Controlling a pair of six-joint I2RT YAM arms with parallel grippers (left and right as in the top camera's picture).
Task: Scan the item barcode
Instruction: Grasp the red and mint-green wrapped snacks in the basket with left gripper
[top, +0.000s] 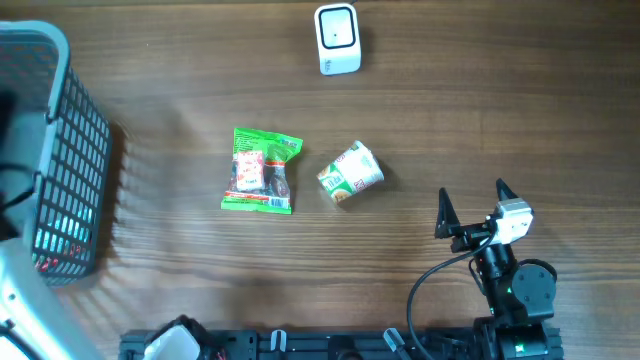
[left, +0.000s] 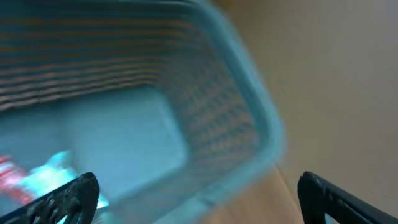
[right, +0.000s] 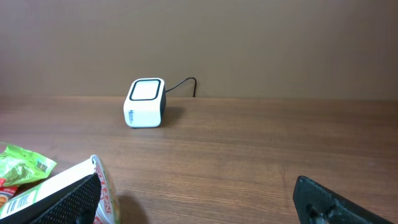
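Overhead, scanner: a white barcode scanner (top: 337, 38) sits at the upper middle of the frame on the wooden table (top: 180, 90).
Overhead, items: a green snack packet (top: 262, 171) lies flat at centre. A printed cup (top: 351, 173) lies on its side just right of it, not touching.
Overhead, basket: a grey mesh basket (top: 60, 150) is at the left edge.
Overhead, right gripper (top: 471, 190): lower right, jaws spread, nothing between them.
Left wrist, left gripper (left: 199, 183): jaws wide apart above the basket. The view is blurred, with a red and pale wrapper (left: 25, 180) inside at lower left.
Right wrist: the scanner is left of centre with a black cable (right: 183, 84) behind it. The cup and packet are at lower left, beside one finger; I cannot tell whether they touch it.
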